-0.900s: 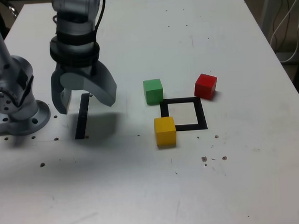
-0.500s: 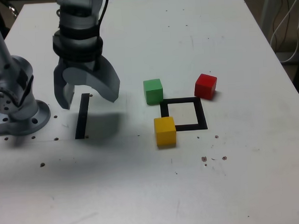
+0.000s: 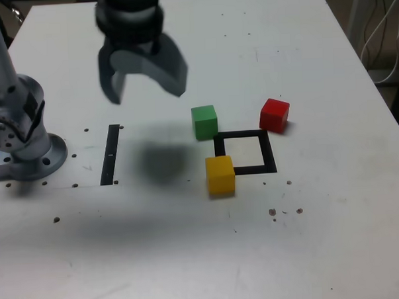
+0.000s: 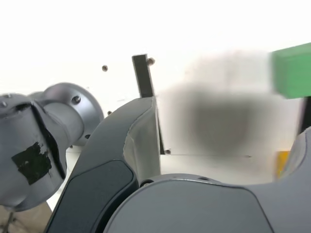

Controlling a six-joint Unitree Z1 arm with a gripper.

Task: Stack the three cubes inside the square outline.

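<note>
Hovering above the white table (image 3: 336, 236), the gripper (image 3: 144, 86) stands with its jaws spread wide and nothing between them, up and toward the exterior view's left of the green cube (image 3: 204, 121). No cube is yet grasped, and the step in hand appears to be the approach to a first cube.

To do this step well, the jaws would best be brought directly over the chosen cube, aligned with two opposite faces, then lowered straight down so that neither fingertip nudges the cube sideways. The green cube is nearest the gripper and seems the natural first pick; in the wrist view it (image 4: 291, 70) shows at the frame's edge, not yet centred between the jaws.

The square outline (image 3: 244, 135) serves as the receiving area, and its white middle holds nothing. The green cube sits just beside the outline's far corner on the exterior view's left; the yellow cube (image 3: 220, 175) touches or overlaps the near corner on that same side; the red cube (image 3: 274, 114) lies close to the far corner on the exterior view's right. A straight black strip (image 3: 110, 155) lies well apart from the cubes, near the arm's base (image 3: 20, 141).
</note>
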